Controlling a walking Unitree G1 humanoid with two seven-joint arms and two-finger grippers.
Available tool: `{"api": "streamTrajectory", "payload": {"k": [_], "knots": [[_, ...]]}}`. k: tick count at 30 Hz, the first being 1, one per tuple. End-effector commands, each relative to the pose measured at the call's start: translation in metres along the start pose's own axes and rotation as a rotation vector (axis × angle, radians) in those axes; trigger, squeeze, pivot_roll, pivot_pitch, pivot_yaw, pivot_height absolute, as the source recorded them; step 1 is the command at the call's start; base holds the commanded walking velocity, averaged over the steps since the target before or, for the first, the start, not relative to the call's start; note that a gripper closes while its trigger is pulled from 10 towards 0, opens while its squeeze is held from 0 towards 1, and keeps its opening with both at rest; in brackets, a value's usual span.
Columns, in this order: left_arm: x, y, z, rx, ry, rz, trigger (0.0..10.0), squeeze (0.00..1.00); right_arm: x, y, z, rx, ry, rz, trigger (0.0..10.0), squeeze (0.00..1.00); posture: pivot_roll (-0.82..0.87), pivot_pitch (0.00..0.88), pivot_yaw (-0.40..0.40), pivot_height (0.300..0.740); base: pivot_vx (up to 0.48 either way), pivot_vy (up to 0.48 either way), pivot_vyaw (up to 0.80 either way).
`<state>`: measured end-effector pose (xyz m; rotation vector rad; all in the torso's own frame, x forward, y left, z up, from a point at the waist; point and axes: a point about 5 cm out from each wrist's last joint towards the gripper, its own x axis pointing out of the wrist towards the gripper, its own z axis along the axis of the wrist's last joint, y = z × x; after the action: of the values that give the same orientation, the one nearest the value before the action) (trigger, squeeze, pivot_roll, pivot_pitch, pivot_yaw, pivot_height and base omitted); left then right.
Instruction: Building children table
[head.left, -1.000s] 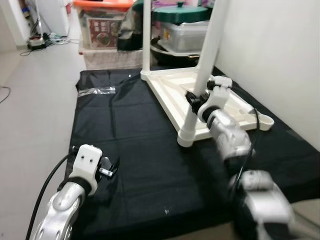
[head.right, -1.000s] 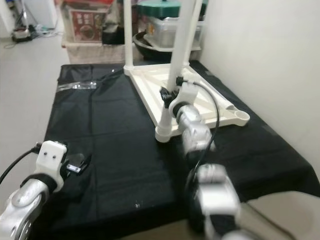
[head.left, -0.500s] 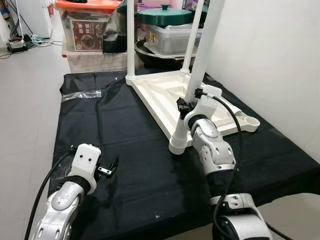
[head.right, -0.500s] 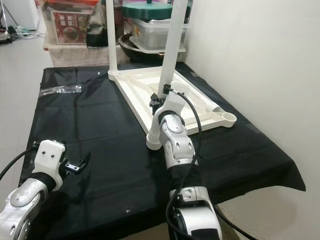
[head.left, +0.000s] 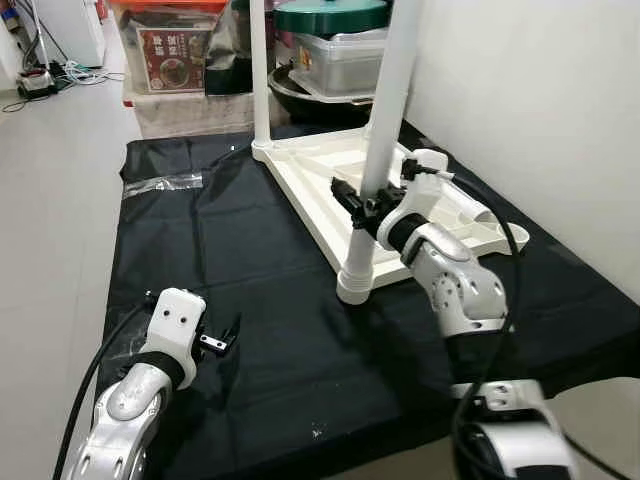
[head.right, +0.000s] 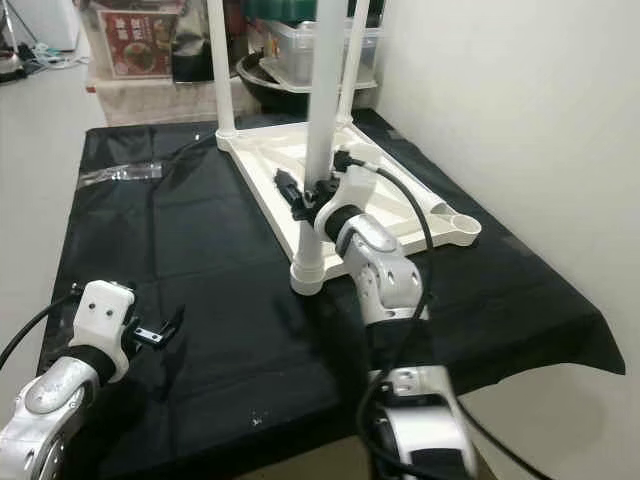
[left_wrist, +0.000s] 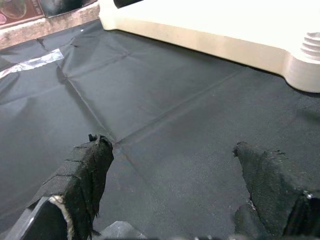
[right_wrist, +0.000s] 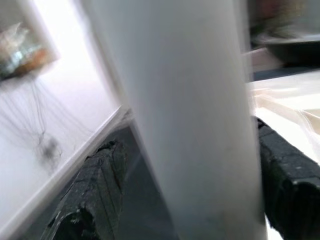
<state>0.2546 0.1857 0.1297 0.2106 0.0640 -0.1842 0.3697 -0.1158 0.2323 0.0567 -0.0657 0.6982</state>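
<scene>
An upturned white table top (head.left: 310, 175) lies on a black cloth (head.left: 250, 250) with white legs standing up from its corners. My right gripper (head.left: 362, 200) is open around the nearest leg (head.left: 385, 100), a little above its screw-in base (head.left: 353, 280). In the right wrist view that leg (right_wrist: 190, 125) sits between the two black fingers (right_wrist: 95, 190). One corner socket (head.left: 508, 237) beside the wall holds no leg. My left gripper (head.left: 225, 338) is open low over bare cloth at the near left, its fingers (left_wrist: 85, 170) spread with nothing between them.
A white wall (head.left: 540, 100) runs close along the right side. Storage boxes (head.left: 175, 55) and a pot with a green lid (head.left: 330, 15) stand behind the cloth. A strip of clear tape lies on the cloth's far left. Open floor (head.left: 50, 200) stretches to the left.
The camera has shifted between frames. My right wrist has turned around the near leg with its fingers open. The left gripper stays in place over the cloth.
</scene>
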Motion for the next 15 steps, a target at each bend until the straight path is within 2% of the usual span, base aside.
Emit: {"api": "streamTrajectory", "payload": {"k": [1,2,3,4,9,10,11,12,15], "knots": [[0.001,-0.001,-0.002,0.003,0.01,-0.012,10.0,0.0,0.003,0.004,-0.004,-0.083,0.038,0.162,10.0,0.0,0.03,0.0,-0.076,0.74,0.0,0.0,0.0],[0.001,-0.001,-0.002,0.003,0.01,-0.012,10.0,0.0,0.003,0.004,-0.004,-0.083,0.038,0.162,10.0,0.0,0.03,0.0,-0.076,0.74,0.0,0.0,0.0],[0.002,-0.001,-0.002,0.005,0.011,-0.012,10.0,0.0,0.003,-0.003,-0.011,-0.142,0.092,0.235,10.0,0.0,0.03,0.0,-0.077,0.74,0.0,0.0,0.0],[0.002,0.0,-0.002,0.006,0.011,-0.012,10.0,0.0,0.002,-0.005,-0.013,-0.155,0.109,0.273,10.0,0.0,0.04,0.0,-0.078,0.74,0.0,0.0,0.0],[0.002,0.0,-0.002,0.01,0.011,-0.012,10.0,0.0,0.008,-0.013,-0.009,-0.167,0.132,0.282,10.0,0.0,0.04,0.0,-0.079,0.74,0.0,0.0,0.0],[0.002,0.0,-0.002,0.011,0.01,-0.012,10.0,0.0,0.011,-0.016,-0.004,-0.146,0.128,0.281,6.4,0.0,0.05,0.0,-0.088,0.74,0.0,0.0,0.0],[0.001,0.0,-0.001,0.012,0.009,-0.01,10.0,0.0,0.015,-0.016,0.001,-0.118,0.114,0.277,5.0,0.0,0.06,0.0,-0.094,0.74,0.0,0.0,0.0],[0.0,0.0,-0.001,0.011,0.008,-0.007,10.0,0.0,0.019,-0.014,0.006,-0.088,0.094,0.281,7.0,0.0,0.06,0.0,-0.099,0.74,0.0,0.0,0.0],[0.0,0.0,-0.001,0.011,0.007,-0.005,10.0,0.0,0.02,-0.013,0.008,-0.07,0.083,0.292,7.0,0.0,0.06,0.0,-0.099,0.74,0.0,0.0,0.0]]}}
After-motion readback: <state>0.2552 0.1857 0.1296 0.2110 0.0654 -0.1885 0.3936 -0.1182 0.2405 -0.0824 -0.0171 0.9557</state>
